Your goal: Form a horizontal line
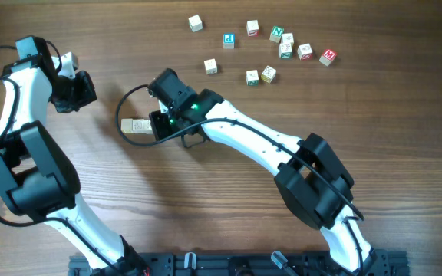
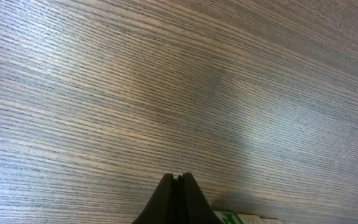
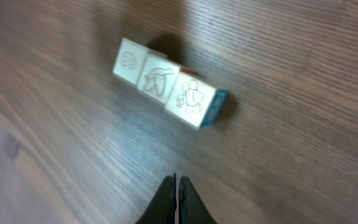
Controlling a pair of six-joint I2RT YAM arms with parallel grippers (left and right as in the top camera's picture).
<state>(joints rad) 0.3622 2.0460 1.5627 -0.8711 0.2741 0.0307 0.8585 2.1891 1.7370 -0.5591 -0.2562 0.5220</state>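
A short row of three pale cream cubes [image 3: 165, 83] lies on the wooden table, side to side, with faint line drawings on top and a teal side on the right-hand cube. In the overhead view most of it shows; only its right end is hidden under my right gripper [image 1: 163, 123]. In the right wrist view my right gripper [image 3: 176, 180] is shut and empty, some way below the row. My left gripper [image 1: 74, 90] hangs at the far left; in its wrist view it [image 2: 179, 178] is shut and empty over bare wood.
Several loose lettered cubes [image 1: 286, 50] lie scattered at the back right, with a plain one [image 1: 196, 23] further left and another [image 1: 210, 67] nearer the right arm. A green-and-cream cube edge [image 2: 244, 218] shows beside the left fingers.
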